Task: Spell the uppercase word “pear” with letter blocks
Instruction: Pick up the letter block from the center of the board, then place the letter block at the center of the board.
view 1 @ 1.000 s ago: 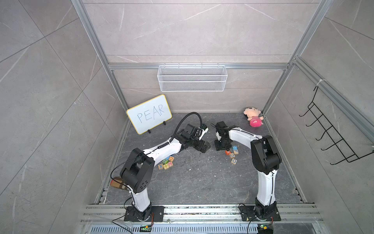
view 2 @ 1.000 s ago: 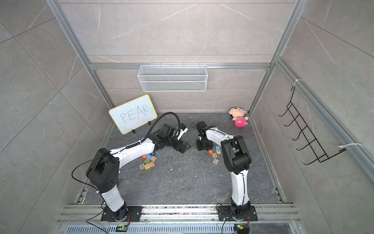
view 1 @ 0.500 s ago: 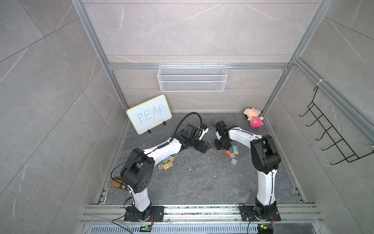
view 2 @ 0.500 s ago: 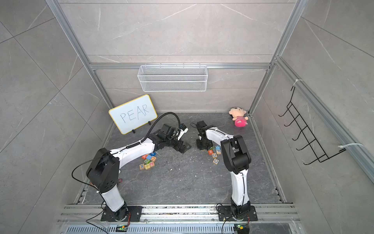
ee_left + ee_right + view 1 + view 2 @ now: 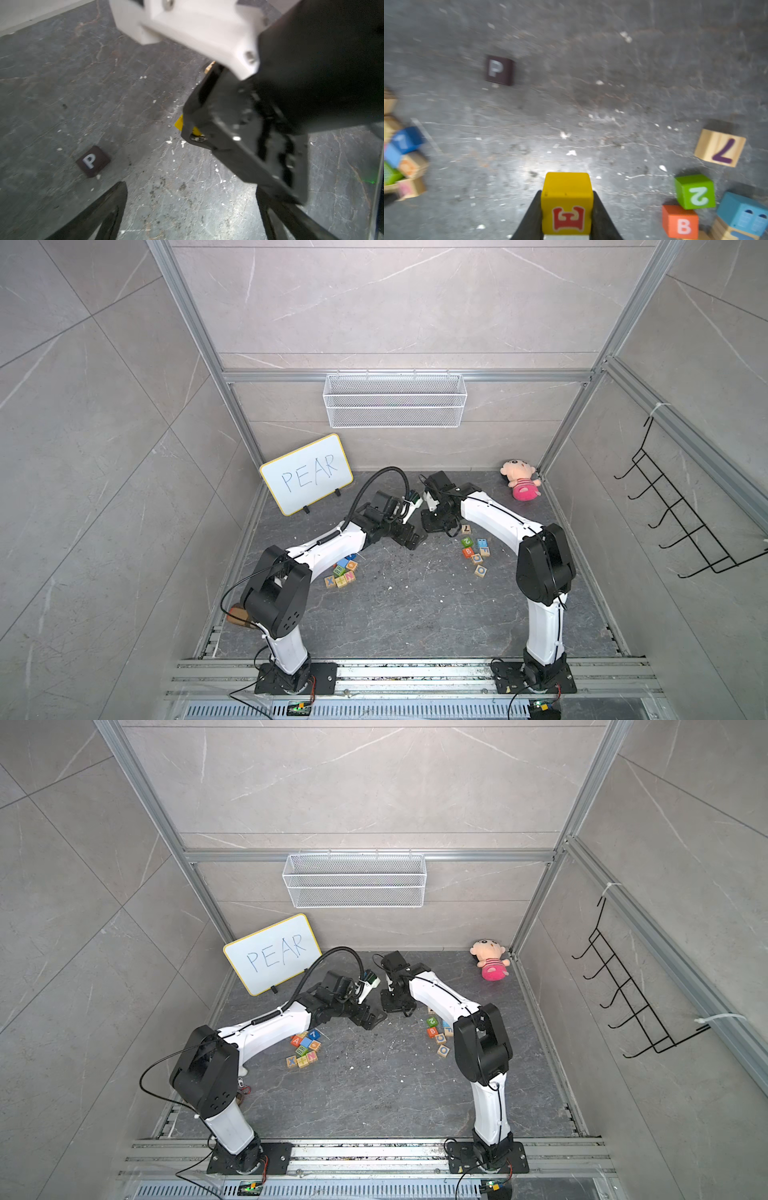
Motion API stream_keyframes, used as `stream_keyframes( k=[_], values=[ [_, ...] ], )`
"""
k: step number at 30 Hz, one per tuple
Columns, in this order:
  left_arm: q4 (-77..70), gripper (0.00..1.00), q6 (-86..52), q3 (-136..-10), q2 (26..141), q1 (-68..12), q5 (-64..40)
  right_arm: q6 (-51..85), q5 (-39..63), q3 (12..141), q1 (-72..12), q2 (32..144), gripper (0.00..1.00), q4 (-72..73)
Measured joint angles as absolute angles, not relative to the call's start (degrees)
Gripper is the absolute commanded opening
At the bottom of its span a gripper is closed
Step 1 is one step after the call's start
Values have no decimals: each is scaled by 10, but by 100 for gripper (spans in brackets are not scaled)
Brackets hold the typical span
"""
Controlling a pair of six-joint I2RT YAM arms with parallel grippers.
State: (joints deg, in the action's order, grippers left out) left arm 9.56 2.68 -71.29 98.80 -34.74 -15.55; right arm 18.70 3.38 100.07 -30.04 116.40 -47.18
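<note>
Start at the left cluster (image 5: 302,1051), beside your left arm. The A block (image 5: 296,1040) sits there with its letter showing upward, packed in among the others. Its sides have little free room, so expect to nudge its neighbours. They are light and will likely skid on the counter (image 5: 399,614). I cannot pick out the R in any view.

Your left end effector (image 5: 193,218) hangs over the counter, jaws wide apart with nothing between them. Just ahead of one finger lies the P block (image 5: 92,161), alone, flat, letter up and clear of both clusters.

Next along, your right end effector (image 5: 566,194) is clamped on the E block (image 5: 566,203). Its fingers (image 5: 532,216) press two opposite side faces, and the letter face is turned toward the wrist camera. The block looks to be held off the counter, not far from the P and not touching it.

Treat these as small painted wooden cubes: light, rigid and hard to crush, though the smooth paint probably offers little friction. Take each across two parallel side faces, square on and near mid-height. Never grip corner to corner, or it will likely twist as you set it down. Leave the lettered face free so you can check how it reads.

Furthest right, the B (image 5: 680,222), 2 (image 5: 695,192) and 7 (image 5: 720,148) cubes are not yours.
</note>
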Motion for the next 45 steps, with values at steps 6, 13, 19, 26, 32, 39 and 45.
stream_keyframes(
  k=[6, 13, 19, 26, 32, 39, 45],
  values=[
    [86, 100, 32, -671, 947, -277, -149, 232, 31, 1086, -309, 1210, 28, -480],
    [71, 100, 28, -640, 924, -249, -126, 290, -9, 1246, -326, 1340, 30, -536],
    [60, 100, 28, -639, 923, -251, -123, 314, -24, 1357, -349, 1433, 31, -588],
    [57, 100, 28, -631, 911, -251, -124, 318, -37, 1447, -350, 1499, 31, -634],
    [52, 100, 27, -628, 907, -251, -124, 318, -50, 1451, -347, 1509, 31, -652],
    [47, 100, 25, -623, 907, -251, -124, 318, -51, 1451, -340, 1509, 33, -652],
    [46, 100, 20, -623, 907, -251, -125, 317, -52, 1451, -334, 1517, 36, -653]
  ],
)
